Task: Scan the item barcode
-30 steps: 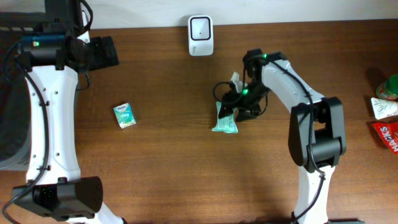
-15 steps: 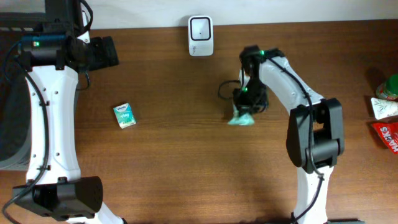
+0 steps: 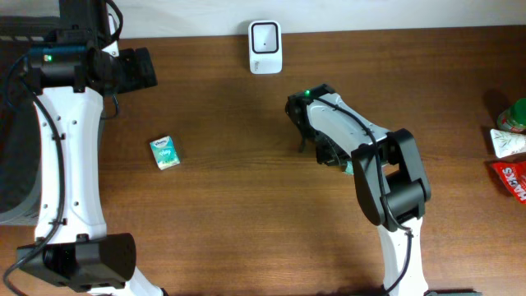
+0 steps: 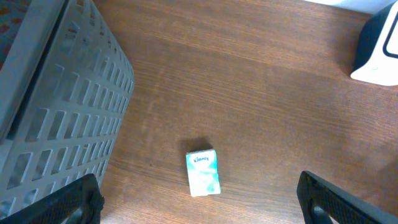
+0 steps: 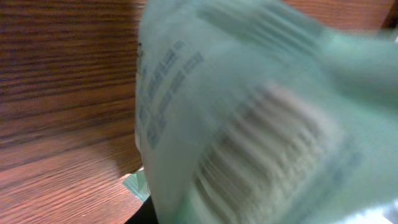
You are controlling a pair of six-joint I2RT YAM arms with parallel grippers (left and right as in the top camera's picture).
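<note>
**Q:** Where is the packet (image 3: 348,168)?
**A:** Nearer the robot than the scanner (image 3: 265,47) and to its right, beneath the right gripper (image 3: 333,154). It is blurred, and its barcode faces the wrist camera.
**Q:** And the fingers?
**A:** Right: they grip it. Left gripper (image 4: 202,202), well left of the scanner: spread wide, holding nothing.

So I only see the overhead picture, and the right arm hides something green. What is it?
Observer: A pale green packet fills the right wrist view, blurred, with barcode stripes facing the camera.
Operator: And the small pack on the left?
Observer: Its print reads Kleenex in the left wrist view.
Operator: Is the left gripper holding anything?
Observer: No, its fingers stand wide apart, gripping nothing.
</note>
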